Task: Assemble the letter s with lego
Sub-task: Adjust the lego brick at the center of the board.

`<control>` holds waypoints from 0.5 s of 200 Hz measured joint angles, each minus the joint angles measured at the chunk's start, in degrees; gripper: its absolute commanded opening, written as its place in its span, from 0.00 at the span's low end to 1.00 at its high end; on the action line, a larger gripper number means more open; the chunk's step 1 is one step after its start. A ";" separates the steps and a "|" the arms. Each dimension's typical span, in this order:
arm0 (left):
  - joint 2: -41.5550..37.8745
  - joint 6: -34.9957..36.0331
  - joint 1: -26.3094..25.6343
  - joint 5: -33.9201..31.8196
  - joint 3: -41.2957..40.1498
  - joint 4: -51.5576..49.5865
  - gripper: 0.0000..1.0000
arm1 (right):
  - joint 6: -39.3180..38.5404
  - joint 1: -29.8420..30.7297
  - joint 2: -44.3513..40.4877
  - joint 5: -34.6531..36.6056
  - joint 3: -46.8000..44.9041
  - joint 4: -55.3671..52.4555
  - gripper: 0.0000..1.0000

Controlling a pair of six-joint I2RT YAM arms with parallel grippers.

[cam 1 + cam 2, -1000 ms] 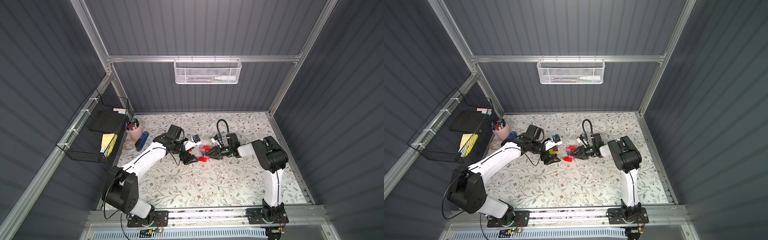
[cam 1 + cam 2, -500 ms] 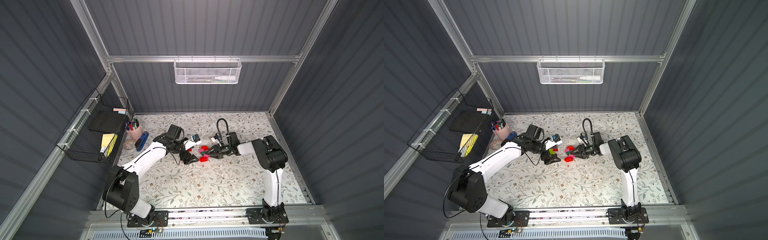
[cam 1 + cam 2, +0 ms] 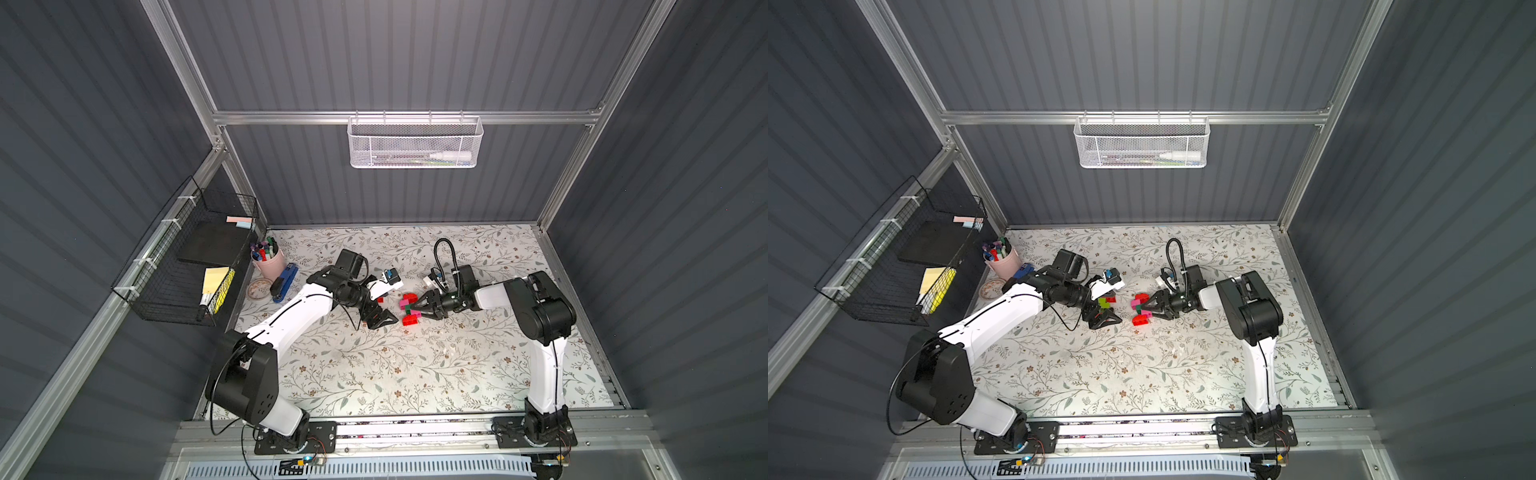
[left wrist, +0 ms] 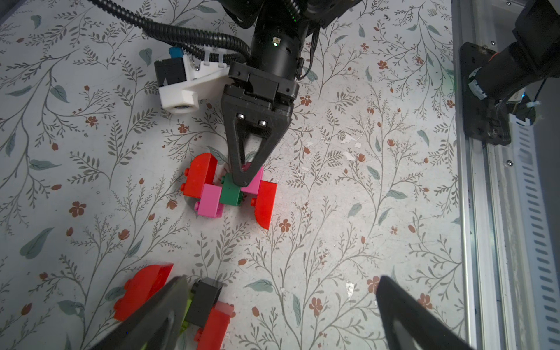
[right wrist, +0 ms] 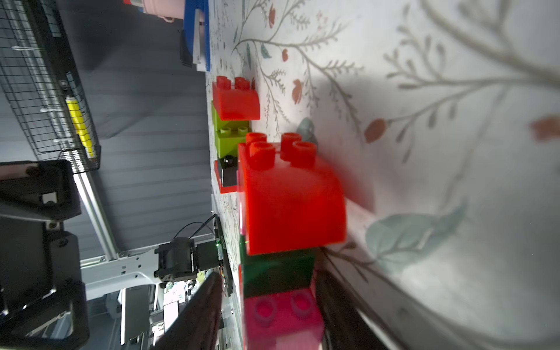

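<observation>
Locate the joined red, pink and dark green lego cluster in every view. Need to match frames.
In a top view: lego cluster mid-table, between the two arms.
In a top view: the cluster in the same spot, mid-table.
Left wrist: cluster at picture centre.
Right wrist: cluster close up, filling lower centre.
Shared landmark: right gripper at the cluster; its fingers flank it in the right wrist view.

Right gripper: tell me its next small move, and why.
Probably back the right gripper straight away from the joined cluster of red, pink and dark green studded plastic bricks. Its jaws stand apart around it, one finger clear of the brick, and the cluster lies on the floral table, so nothing seems held. Pulling back should free it without dragging the bricks.
</observation>
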 measured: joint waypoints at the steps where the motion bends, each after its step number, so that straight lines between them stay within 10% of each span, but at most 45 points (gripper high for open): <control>1: 0.02 0.02 0.00 0.00 0.00 0.00 0.99 | -0.11 0.04 -0.13 0.15 0.00 -0.22 0.60; 100: 0.35 -0.24 0.09 -0.31 0.02 0.00 1.00 | -13.03 6.01 -9.81 21.84 4.31 -22.91 0.70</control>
